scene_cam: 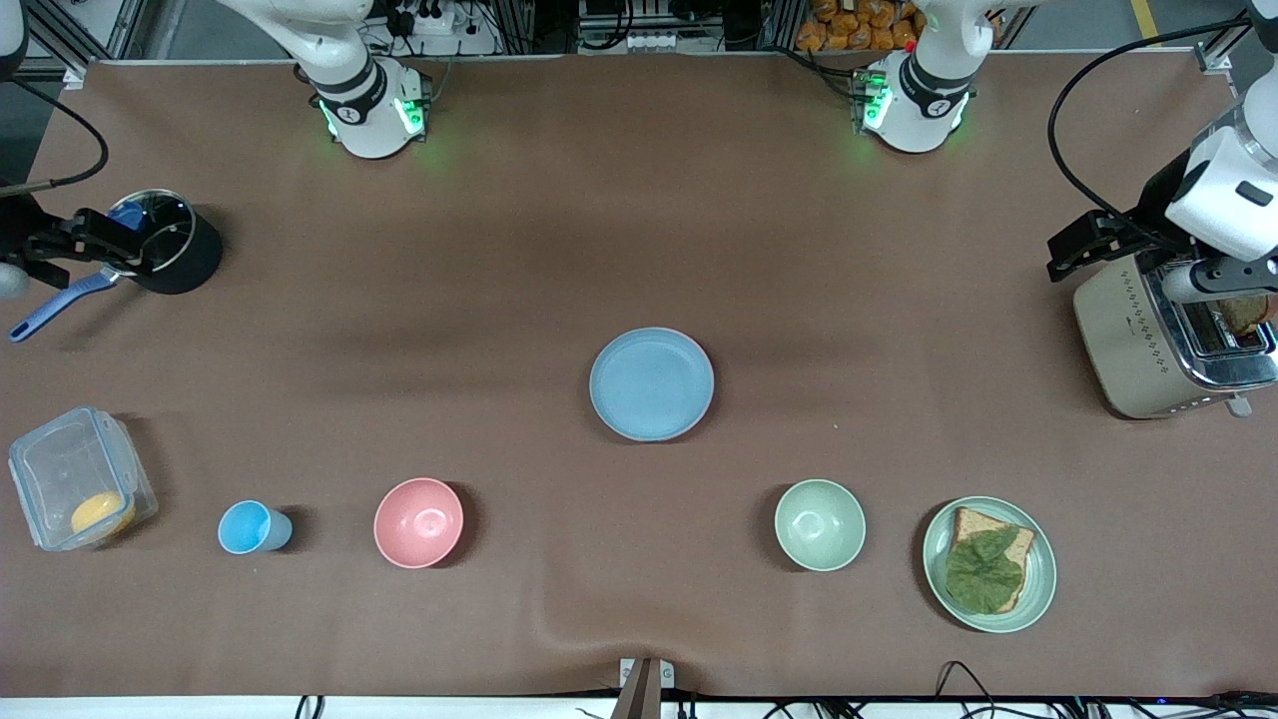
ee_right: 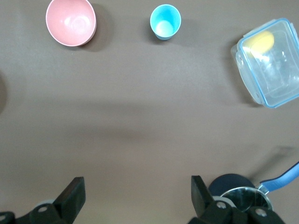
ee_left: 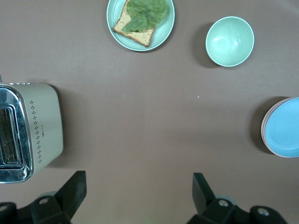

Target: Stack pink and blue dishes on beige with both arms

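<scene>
Bowls and cups line the bench edge nearest the front camera: a blue cup point(scene_cam: 254, 527), a pink bowl point(scene_cam: 418, 522), a green bowl point(scene_cam: 820, 524) and a green plate with bread and a leaf point(scene_cam: 988, 564). None of these belongs to the stack.

Farther in, at mid-bench, lies the blue plate point(scene_cam: 651, 383). The left wrist view shows its rim sitting on a pink plate point(ee_left: 264, 135), with a paler edge under that which may be the beige one; I cannot tell for certain. Judged from this, the stack looks already built and little or nothing is left to carry.

The plates are round, so no long axis governs a grasp. What matters is direction: the stack lies between the two arms, well apart from both.

The left end effector point(ee_left: 140, 198) hovers over the toaster point(scene_cam: 1163, 345) at its arm's end of the bench, fingers spread wide and holding nothing. The right end effector point(ee_right: 138, 198) hangs over the black pot point(scene_cam: 175, 250) at its own end, equally wide and empty. Neither is clearly closer.
</scene>
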Tool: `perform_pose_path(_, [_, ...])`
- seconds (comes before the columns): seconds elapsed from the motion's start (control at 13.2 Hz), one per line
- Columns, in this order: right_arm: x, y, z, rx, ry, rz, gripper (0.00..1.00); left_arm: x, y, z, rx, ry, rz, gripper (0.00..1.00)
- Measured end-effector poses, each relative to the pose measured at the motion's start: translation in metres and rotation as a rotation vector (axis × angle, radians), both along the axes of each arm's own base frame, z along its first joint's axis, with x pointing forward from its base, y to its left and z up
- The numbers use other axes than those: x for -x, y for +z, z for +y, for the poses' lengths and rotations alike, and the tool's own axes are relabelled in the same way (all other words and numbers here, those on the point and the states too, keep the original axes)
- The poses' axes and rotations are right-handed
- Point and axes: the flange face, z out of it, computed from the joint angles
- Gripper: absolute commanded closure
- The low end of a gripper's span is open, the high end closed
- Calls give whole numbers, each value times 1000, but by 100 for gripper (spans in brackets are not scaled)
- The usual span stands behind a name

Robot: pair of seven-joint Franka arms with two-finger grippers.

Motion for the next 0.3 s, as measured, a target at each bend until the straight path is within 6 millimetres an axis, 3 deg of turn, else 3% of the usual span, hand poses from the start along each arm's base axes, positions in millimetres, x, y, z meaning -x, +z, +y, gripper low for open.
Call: perform_pose_path(0.3, [3,24,4,2,-8,-8,0,2,5,4,-1,7,11,0])
